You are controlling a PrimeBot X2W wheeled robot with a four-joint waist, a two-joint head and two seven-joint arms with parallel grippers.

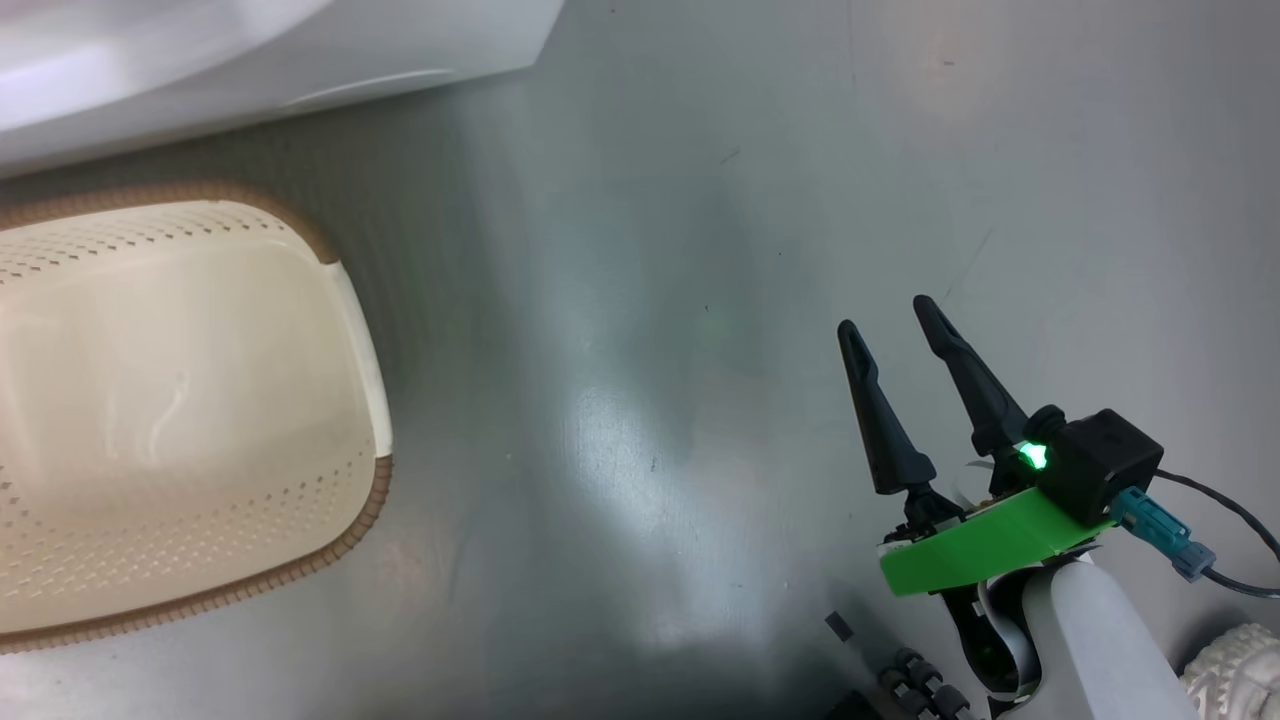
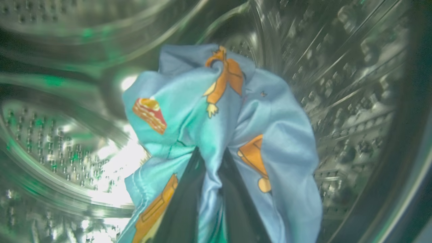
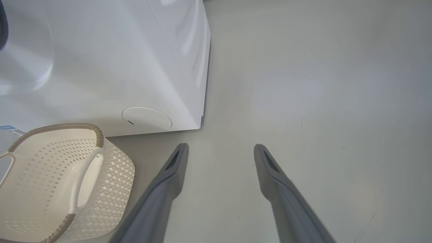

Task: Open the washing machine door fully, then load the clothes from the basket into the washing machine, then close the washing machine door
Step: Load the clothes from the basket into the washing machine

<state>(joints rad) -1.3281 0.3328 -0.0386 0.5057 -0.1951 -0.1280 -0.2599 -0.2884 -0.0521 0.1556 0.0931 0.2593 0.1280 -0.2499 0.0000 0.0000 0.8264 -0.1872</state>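
In the left wrist view my left gripper (image 2: 212, 152) is inside the perforated steel drum (image 2: 354, 84) of the washing machine, shut on the clothes (image 2: 276, 135), light blue fabric with orange-brown prints bunched between and around its dark fingers. The cream basket (image 1: 350, 330) stands on the floor at the left with nothing inside that I can see, and the basket (image 3: 114, 168) sits against the white washing machine (image 3: 118, 67). My right gripper (image 1: 886, 315) hangs open over bare floor to the basket's right, with nothing between the fingers (image 3: 220, 146). The washing machine door is out of view.
A corner of the washing machine (image 1: 300, 50) fills the top left. A round white cover (image 3: 146, 118) sits low on its front. Grey floor (image 1: 650, 350) stretches between basket and right arm. A white ribbed object (image 1: 1235, 665) lies at the lower right corner.
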